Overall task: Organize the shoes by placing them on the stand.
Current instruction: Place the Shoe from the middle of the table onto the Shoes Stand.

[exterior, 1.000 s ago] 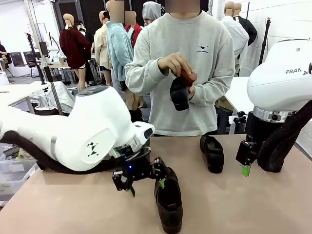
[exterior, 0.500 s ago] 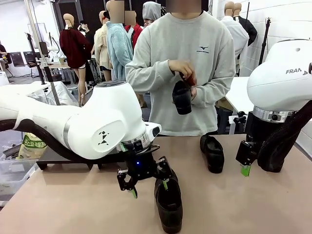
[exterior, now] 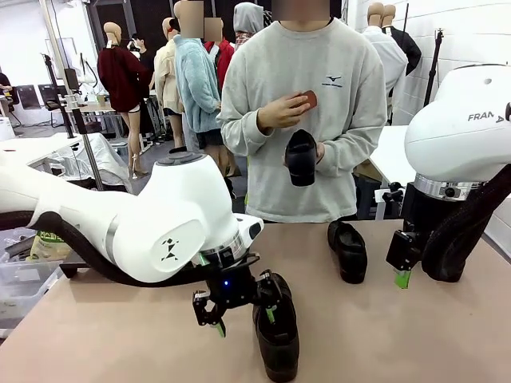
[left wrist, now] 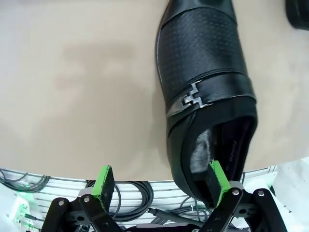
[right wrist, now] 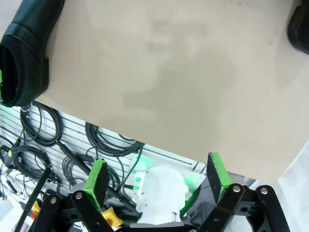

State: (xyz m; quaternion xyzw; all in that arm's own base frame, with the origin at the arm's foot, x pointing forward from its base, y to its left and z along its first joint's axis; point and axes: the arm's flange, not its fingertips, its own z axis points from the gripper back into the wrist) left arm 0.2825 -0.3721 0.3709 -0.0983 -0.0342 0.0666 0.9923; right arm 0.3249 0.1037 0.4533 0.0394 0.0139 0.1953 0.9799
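My left hand (left wrist: 160, 179) is wide open, straddling the collar wall of the shoe (left wrist: 205, 72) by the bench (exterior: 120, 335)'s near edge. The glossy leather looks slippery but light, so I'd pinch there.

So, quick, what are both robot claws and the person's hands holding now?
Left gripper: open, one pad at the near glossy black leather shoe.
Right gripper: open, empty.
Person's raised hand: small brown object; lower hand: another black shoe.
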